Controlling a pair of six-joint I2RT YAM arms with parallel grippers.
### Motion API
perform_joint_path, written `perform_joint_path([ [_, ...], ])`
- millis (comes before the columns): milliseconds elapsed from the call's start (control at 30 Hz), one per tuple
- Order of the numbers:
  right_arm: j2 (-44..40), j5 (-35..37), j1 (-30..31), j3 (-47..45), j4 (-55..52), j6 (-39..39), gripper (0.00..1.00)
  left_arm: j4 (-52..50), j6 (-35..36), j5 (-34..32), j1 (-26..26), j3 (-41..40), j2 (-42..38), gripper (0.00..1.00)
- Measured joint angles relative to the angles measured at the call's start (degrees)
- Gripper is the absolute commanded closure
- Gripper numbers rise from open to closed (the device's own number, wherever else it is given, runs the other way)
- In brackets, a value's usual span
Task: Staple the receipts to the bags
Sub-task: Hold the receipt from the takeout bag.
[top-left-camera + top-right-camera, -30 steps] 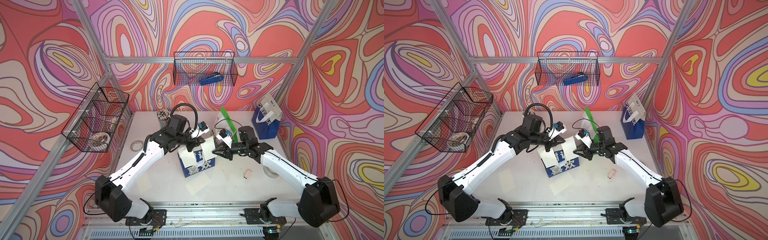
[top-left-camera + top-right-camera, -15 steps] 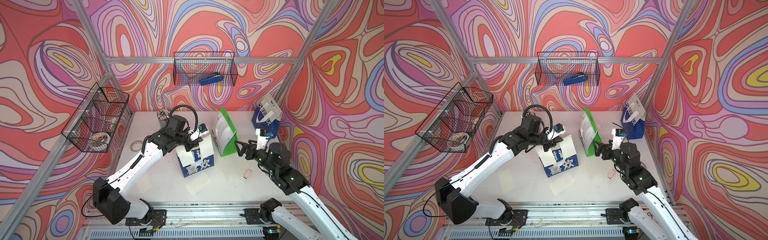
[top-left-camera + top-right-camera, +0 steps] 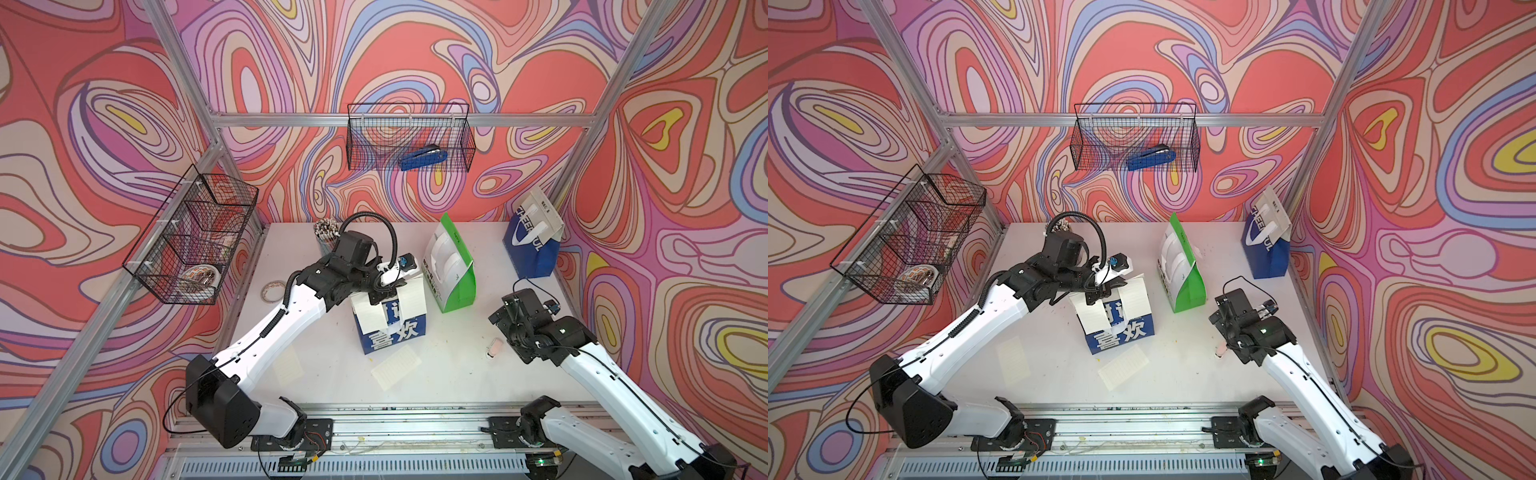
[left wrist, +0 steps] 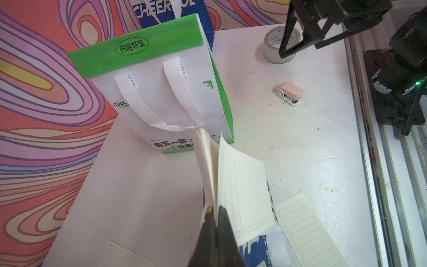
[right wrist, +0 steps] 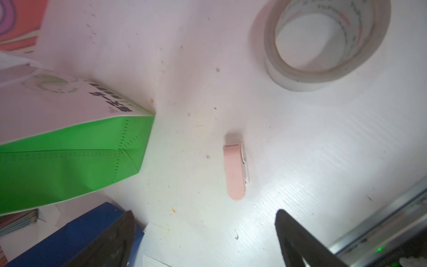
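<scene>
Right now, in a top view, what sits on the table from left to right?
tape ring → cup of pencils → blue-white bag with Chinese characters → green-white bag → pink stapler → CHEERFUL bag

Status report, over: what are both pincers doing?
Left pincer shut, pinching receipt to rim of blue bag. Right pincer open, near pink stapler, not touching. Nothing blocking.
</scene>
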Motion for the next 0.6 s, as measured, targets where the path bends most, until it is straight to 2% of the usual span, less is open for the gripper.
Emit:
perform_joint_path([
  [167,3.91,-5.20,0.00,-2.99,-0.39,3.32,0.07,0.04,1.29,0.50,0.00,-0.94,-0.59,1.00],
  [300,7.02,-6.25,-1.14,-3.89,0.57,3.39,0.07,0.07,1.66,0.90,0.00,-1.73,-1.53,1.00],
  [400,10.03,-6.75,-4.98,-3.89,3.32,-0.46,0.07,0.26,1.66,1.38,0.00,-2.21,-1.84,1.00],
  [500,14.78,-7.69,-9.77,-3.87,7.06,-6.95,0.14,0.52,1.62,1.77,0.00,-2.54,-1.99,1.00],
  [600,19.04,-9.16,-12.39,-3.74,10.43,-12.28,0.15,0.61,1.57,1.97,0.00,-2.75,-2.19,1.00],
])
